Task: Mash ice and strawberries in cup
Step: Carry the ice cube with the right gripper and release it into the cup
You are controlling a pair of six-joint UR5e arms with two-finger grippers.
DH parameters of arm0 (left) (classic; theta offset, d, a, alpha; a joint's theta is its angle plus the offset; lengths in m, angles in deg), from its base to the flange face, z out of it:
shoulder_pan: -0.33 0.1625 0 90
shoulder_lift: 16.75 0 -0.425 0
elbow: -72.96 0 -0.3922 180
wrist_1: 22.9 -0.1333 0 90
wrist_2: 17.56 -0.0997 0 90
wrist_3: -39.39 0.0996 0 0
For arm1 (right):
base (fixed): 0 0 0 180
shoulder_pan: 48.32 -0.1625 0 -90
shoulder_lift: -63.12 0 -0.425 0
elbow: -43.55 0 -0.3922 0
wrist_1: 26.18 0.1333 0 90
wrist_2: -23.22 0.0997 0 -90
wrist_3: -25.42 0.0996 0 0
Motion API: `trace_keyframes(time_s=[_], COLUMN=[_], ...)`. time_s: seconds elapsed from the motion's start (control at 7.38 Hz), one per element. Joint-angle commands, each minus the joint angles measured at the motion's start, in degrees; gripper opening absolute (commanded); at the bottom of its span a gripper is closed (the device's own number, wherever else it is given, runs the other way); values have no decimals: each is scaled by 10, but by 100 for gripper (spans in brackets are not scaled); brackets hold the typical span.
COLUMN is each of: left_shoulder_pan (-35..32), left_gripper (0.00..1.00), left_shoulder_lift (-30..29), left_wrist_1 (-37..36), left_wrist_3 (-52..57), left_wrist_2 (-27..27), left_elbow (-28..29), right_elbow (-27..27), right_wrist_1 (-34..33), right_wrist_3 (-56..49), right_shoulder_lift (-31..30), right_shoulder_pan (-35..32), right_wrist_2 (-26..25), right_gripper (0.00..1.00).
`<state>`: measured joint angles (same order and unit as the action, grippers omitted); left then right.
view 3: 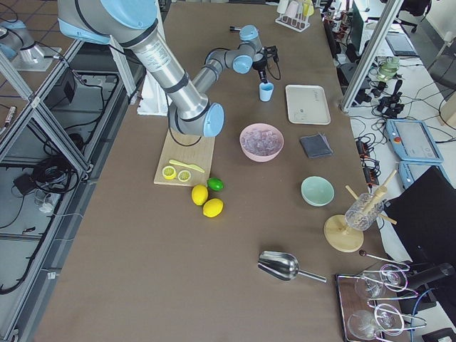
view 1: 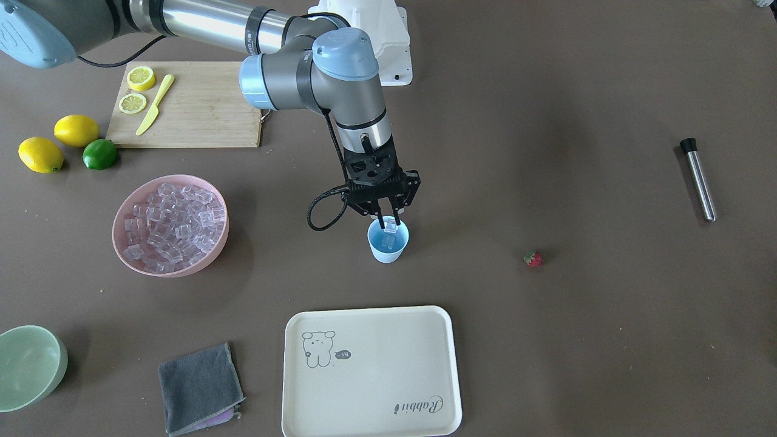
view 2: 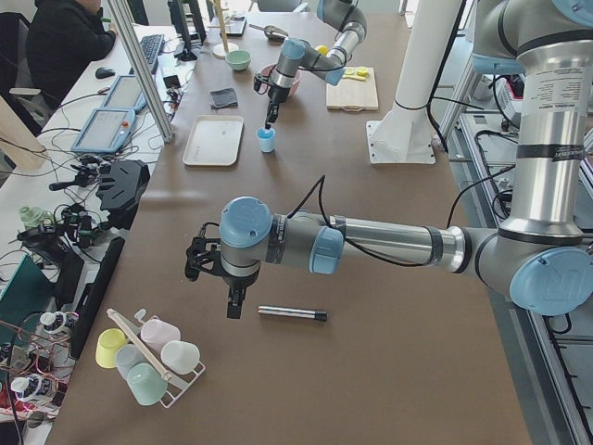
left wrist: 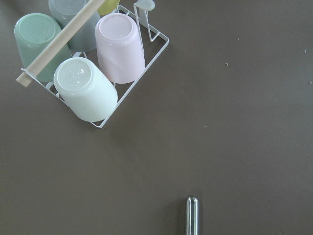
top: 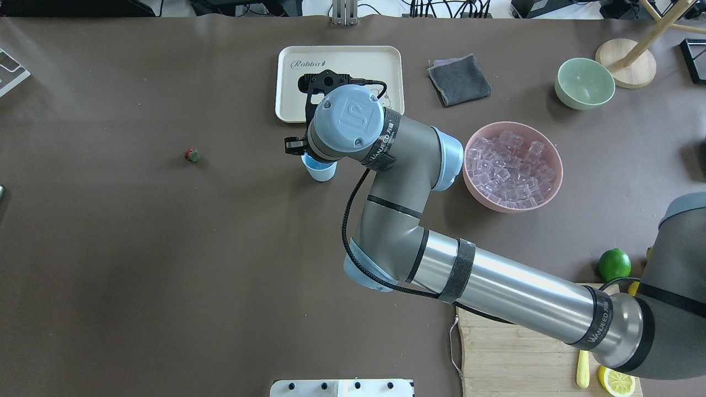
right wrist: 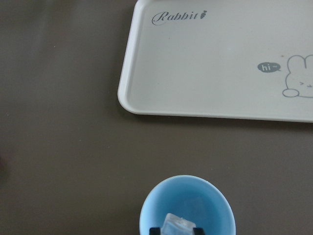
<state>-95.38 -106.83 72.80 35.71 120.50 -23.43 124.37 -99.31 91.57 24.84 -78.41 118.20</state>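
The light-blue cup (view 1: 388,247) stands mid-table, just off the cream tray. My right gripper (view 1: 389,223) hangs over its mouth, shut on one ice cube (right wrist: 179,226) held at the rim. Another cube (view 1: 388,241) lies inside the cup. More ice (view 1: 172,226) fills the pink bowl (view 1: 124,252). A small red strawberry (view 1: 533,259) lies alone on the table, well away from the cup on the left arm's side. My left gripper (view 2: 232,306) shows only in the exterior left view, low over the table beside a metal rod (view 2: 292,313); I cannot tell whether it is open or shut.
The cream rabbit tray (view 1: 370,370), a grey cloth (view 1: 199,388) and a pale-green bowl (view 1: 27,364) sit along the operators' side. A cutting board (view 1: 194,112) with lemon slices and a knife, two lemons and a lime (view 1: 99,154) lie beyond the pink bowl. A cup rack (left wrist: 88,63) stands near the rod.
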Motion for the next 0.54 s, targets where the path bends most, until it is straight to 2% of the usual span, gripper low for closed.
trace_keyframes(time_s=[0.0,0.27,0.41], left_shoulder_pan=[0,4,7], left_gripper=[98,98,98], left_shoulder_lift=[-4,-13,-25], left_wrist_1=[-1,-1,0], left_wrist_3=[-1,-1,0], left_wrist_2=[-3,-4,-4], left_elbow=[-5,-10,-11], right_elbow=[3,27,61], right_wrist_1=[-3,-8,-12], right_wrist_3=[-6,-8,-15], right_shoulder_lift=[-1,-21,-58], right_shoulder_pan=[-6,-30,-64], right_wrist_2=[1,12,58], right_gripper=[98,98,99])
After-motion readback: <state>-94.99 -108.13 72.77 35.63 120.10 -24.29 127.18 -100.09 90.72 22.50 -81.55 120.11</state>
